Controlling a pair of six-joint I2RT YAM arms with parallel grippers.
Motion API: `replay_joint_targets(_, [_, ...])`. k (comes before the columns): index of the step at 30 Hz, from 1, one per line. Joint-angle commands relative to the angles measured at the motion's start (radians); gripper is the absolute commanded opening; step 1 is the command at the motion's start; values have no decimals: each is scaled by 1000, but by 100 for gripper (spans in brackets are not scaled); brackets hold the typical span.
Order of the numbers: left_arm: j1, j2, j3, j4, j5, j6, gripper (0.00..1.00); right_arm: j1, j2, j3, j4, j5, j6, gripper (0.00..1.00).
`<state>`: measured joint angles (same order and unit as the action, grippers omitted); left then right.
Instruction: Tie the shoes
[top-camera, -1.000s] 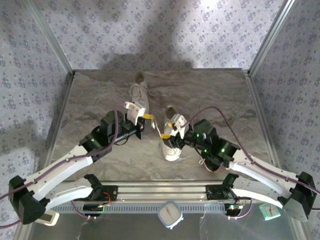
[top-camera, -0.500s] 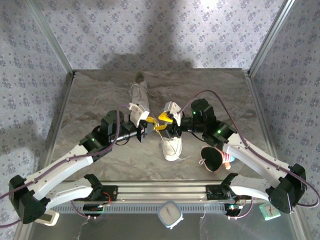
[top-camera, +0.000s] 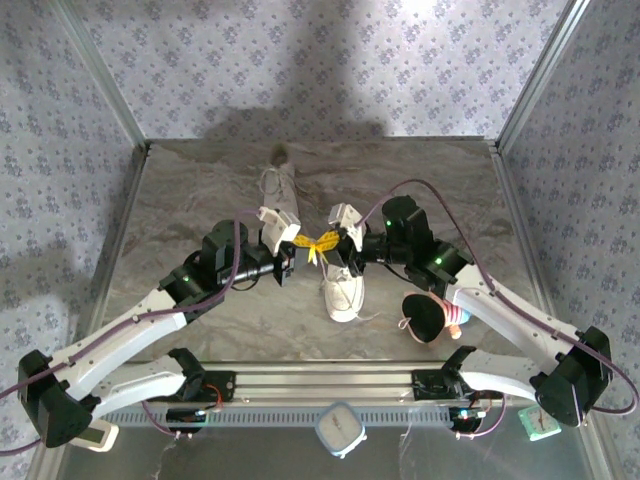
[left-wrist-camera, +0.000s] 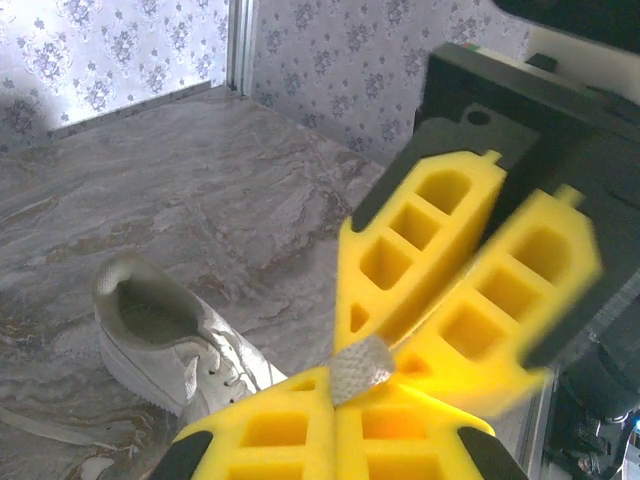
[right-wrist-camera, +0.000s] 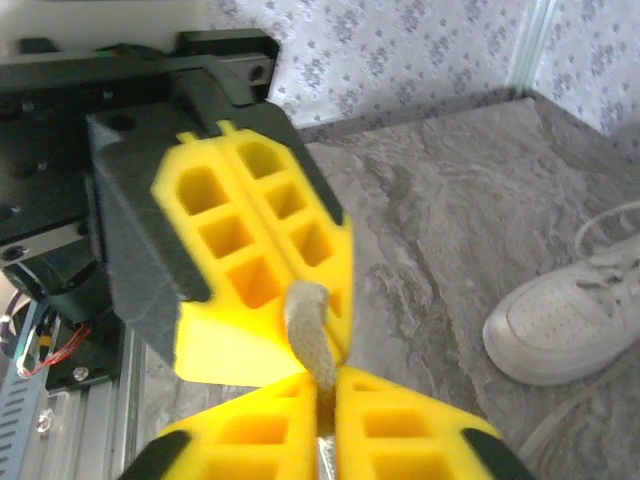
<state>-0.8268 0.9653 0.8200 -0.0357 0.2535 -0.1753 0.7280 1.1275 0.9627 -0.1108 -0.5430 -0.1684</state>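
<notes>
The left gripper and the right gripper meet tip to tip above the middle of the grey marbled desk. The left has its yellow fingers pressed fully together; the right's are still closing, with a small gap between them. A short end of white lace is pinched where the tips meet. In the right wrist view it comes up out of the right gripper's closing fingers and lies against the left gripper's. In the left wrist view it sits at the seam of the left gripper's tips, so the left appears to have hold of it while the right closes on it.

The near sneaker lies on the desk directly below the right gripper. Its far end is hidden under the gripper, and its near end points toward the arm bases. The far sneaker lies just beyond the left gripper, toward the back wall. A small plush toy sits by the right arm, well apart from both sneakers.
</notes>
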Motion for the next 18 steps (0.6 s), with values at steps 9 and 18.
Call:
replay_joint_targets(9, [9,5,-87,40,-227,-122,49,40,-66,39,-106,261,25,0])
replay_joint_targets(18, [38,50,-218,48,-359,-389,55,85,-64,58,-199,494,64,0])
